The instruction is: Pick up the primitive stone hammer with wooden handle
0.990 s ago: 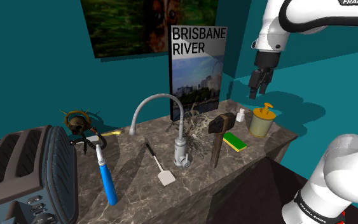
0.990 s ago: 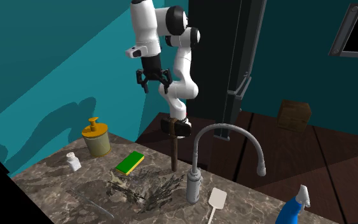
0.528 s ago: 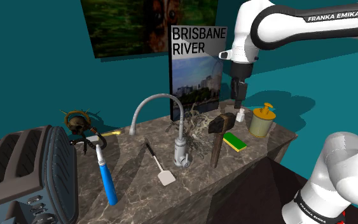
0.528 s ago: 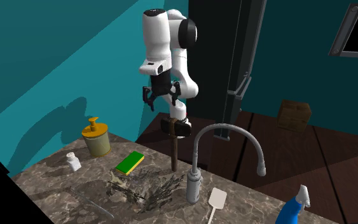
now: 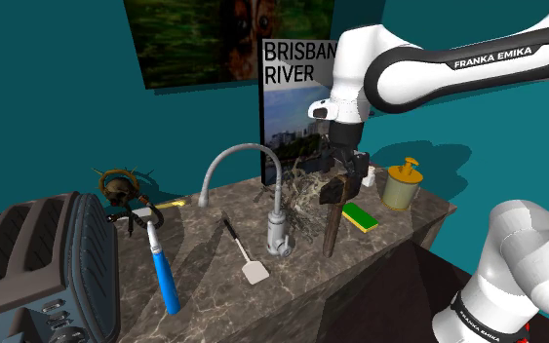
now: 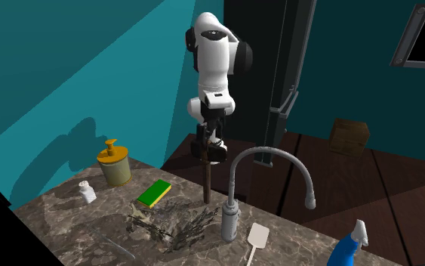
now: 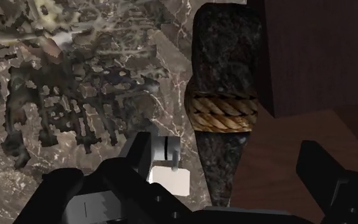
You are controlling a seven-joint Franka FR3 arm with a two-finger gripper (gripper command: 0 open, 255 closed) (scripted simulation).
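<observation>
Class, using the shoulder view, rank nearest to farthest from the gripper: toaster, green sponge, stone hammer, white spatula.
1. stone hammer, under the gripper
2. green sponge, beside the hammer
3. white spatula, mid-counter
4. toaster, shoulder view's far left

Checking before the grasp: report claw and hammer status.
Claw open, straddling hammer head, not touching. Hammer upright on counter. Twig tangle close beside, not between fingers.

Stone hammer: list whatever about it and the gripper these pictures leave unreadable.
- Shoulder view: the gripper covers the top of the hammer's head; contact cannot be read.
- Second exterior view: dark gripper and dark head merge, so no gap shows.
- Wrist view: the head hides the wooden handle beneath it.
</observation>
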